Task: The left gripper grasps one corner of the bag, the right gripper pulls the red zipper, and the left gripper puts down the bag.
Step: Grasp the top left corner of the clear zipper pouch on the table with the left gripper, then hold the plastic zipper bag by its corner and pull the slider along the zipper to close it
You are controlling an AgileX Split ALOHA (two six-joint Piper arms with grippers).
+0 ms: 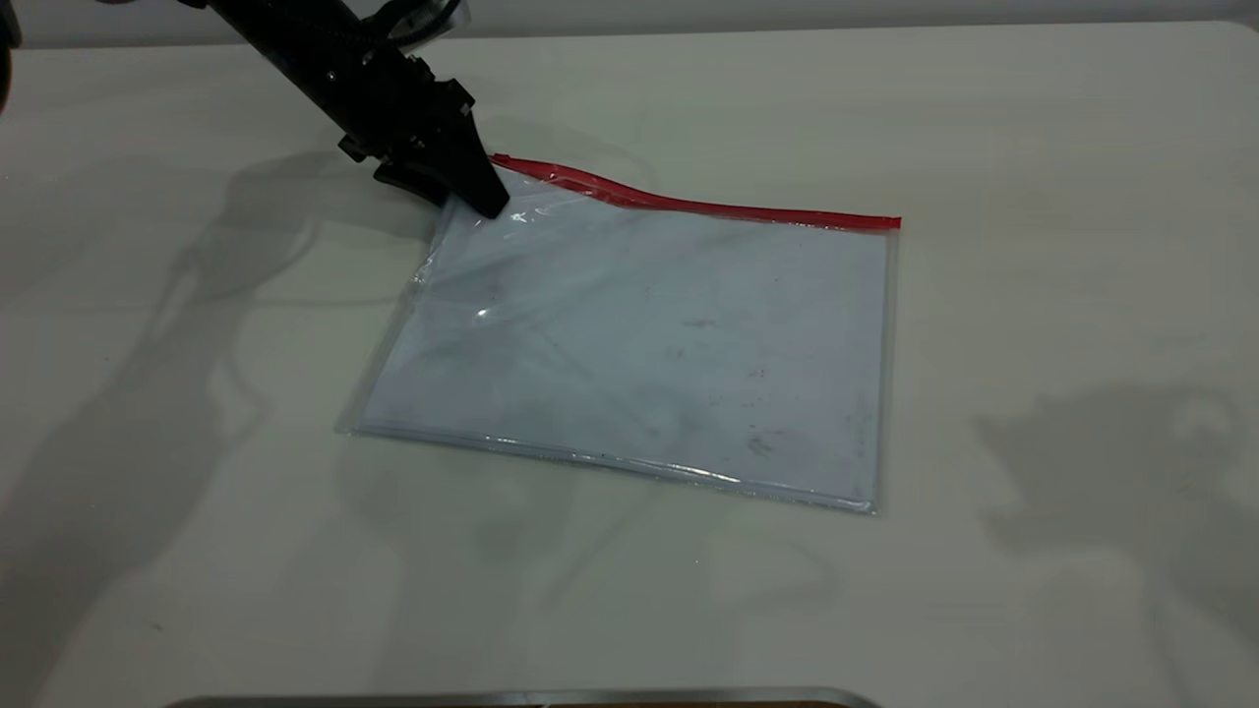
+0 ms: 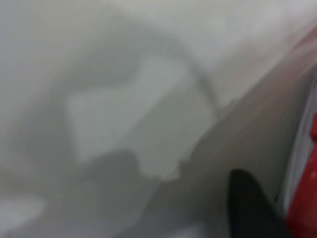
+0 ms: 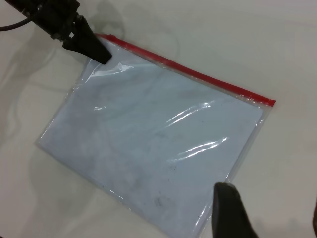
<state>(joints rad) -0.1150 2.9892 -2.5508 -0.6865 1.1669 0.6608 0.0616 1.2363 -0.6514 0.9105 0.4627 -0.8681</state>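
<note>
The bag point(image 1: 649, 344) lies flat on the white table point(image 1: 1033, 295), a clear pouch with a bluish-white sheet inside. The red zipper point(image 1: 708, 206) runs along its far edge and is wavy near the left end. My left gripper point(image 1: 482, 202) comes down from the upper left, and its fingertips are closing on the corner of the bag point(image 1: 462, 211) just below the red strip's end. The right wrist view shows the bag point(image 3: 148, 134), the zipper point(image 3: 198, 74) and the left gripper point(image 3: 99, 52). My right gripper point(image 3: 270, 218) hovers open above the bag's near right corner, outside the exterior view.
A metal edge point(image 1: 511, 698) lies along the table's front. Arm shadows fall on the table at the left and at the right of the bag.
</note>
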